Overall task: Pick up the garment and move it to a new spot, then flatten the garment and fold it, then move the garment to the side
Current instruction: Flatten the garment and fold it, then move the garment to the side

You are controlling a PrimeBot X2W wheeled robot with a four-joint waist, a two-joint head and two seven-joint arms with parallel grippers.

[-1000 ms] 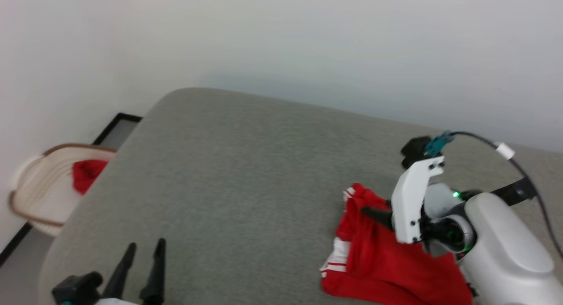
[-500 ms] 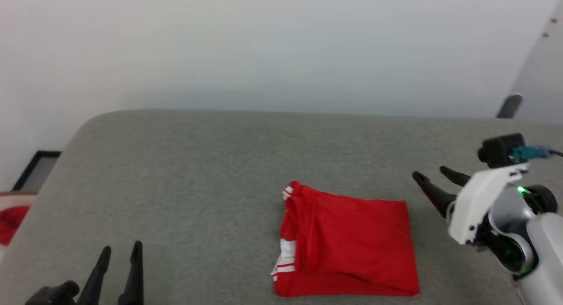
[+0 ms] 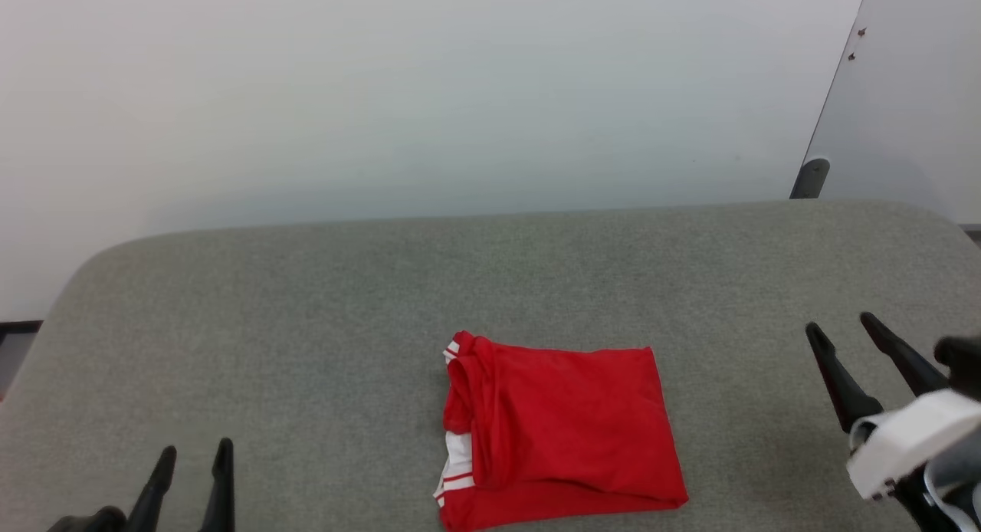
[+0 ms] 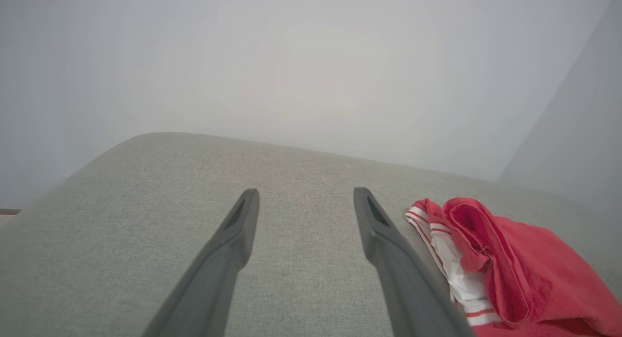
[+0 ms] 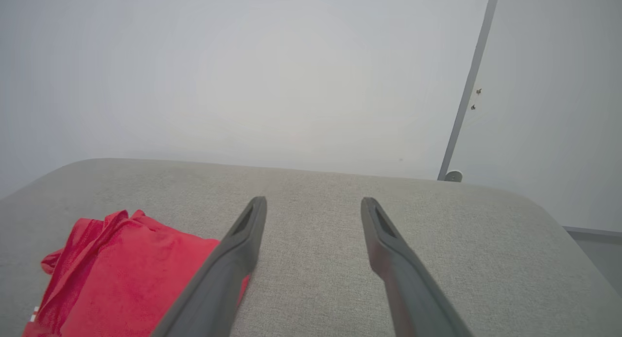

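Between your left pincer (image 3: 195, 449) and right pincer (image 3: 839, 325), at six o'clock on the desk (image 3: 306, 325), the folded garment (image 3: 567, 425) lies, long axis nine-to-three. Both gape empty; the right looks nearer.

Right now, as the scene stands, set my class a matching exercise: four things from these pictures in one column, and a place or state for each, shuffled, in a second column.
Column one
1. garment
2. left gripper
3. right gripper
4. grey surface

Column two
A. open, off to the garment's right, touching nothing
B. folded, red, white striped trim showing at one end
C. lies under the garment
D. open, off to the garment's left, touching nothing

Pairs: 1-B, 2-D, 3-A, 4-C
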